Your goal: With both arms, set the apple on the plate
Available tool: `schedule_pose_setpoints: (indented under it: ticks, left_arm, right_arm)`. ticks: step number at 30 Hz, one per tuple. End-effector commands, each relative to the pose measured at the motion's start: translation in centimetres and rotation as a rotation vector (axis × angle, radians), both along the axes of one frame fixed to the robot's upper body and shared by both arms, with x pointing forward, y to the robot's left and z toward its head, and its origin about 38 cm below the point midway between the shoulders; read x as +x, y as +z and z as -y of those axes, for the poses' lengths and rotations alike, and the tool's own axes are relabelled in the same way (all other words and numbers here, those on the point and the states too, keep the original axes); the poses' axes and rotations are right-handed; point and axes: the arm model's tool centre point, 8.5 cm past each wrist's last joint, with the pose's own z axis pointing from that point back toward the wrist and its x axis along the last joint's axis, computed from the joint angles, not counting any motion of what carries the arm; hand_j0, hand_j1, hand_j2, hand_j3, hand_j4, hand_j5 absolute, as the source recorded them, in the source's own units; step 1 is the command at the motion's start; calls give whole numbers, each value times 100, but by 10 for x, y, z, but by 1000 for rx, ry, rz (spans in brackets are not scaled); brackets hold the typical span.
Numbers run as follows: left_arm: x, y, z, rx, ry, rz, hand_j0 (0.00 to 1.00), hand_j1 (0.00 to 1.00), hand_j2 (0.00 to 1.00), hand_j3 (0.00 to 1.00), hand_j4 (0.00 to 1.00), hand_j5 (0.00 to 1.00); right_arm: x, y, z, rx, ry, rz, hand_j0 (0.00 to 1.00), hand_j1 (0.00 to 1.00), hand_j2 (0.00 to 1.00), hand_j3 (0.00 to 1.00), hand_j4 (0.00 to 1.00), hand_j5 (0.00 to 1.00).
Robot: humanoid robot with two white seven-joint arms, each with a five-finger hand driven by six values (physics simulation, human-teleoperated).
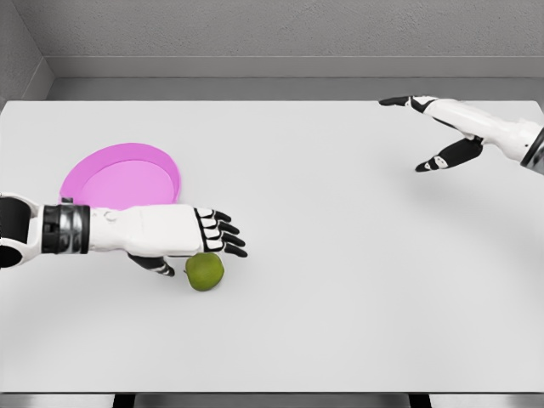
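My left hand [200, 235] hovers with fingers spread, holding nothing; the plate [121, 178] lies just behind it. The apple [205, 271] sits just below its fingertips, far nearer than my right hand [442, 127], also empty and splayed.

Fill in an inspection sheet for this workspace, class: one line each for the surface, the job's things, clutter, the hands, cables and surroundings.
Surface: white table, flat, bare over most of its area.
Job's things: green apple on the table near the front left; pink plate behind it to the left, holding nothing.
Clutter: nothing seen.
Hands: left hand hovers just above and behind the apple, fingers extended, not closed on it; right hand far off at the back right, fingers spread, holding nothing.
Cables: nothing seen.
Surroundings: grey wall behind the table; dark table supports at the bottom edge.
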Motion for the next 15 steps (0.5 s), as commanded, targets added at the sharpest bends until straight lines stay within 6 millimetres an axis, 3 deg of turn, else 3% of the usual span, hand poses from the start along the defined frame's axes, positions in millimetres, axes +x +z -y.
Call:
schedule_pose_setpoints:
  ticks: [1,4,10,15]
  left_arm:
    - [0,-6,5,12,-9,5,100,100,100,100,100,100]
    - [-3,-21,4,57,-8,-4,100,100,100,100,100,100]
    - [-3,-22,3,62,-7,-4,99,99,99,99,99,99]
    - [-3,-24,4,76,-11,9,88,88,88,88,88,88]
  right_arm:
    - [0,1,2,6,-4,-1,100,100,100,100,100,100]
    - [1,1,0,10,-1,0,100,100,100,100,100,100]
    - [1,-1,-5,13,6,-2,100,100,100,100,100,100]
    - [2,-1,-8,19,11,-1,100,100,100,100,100,100]
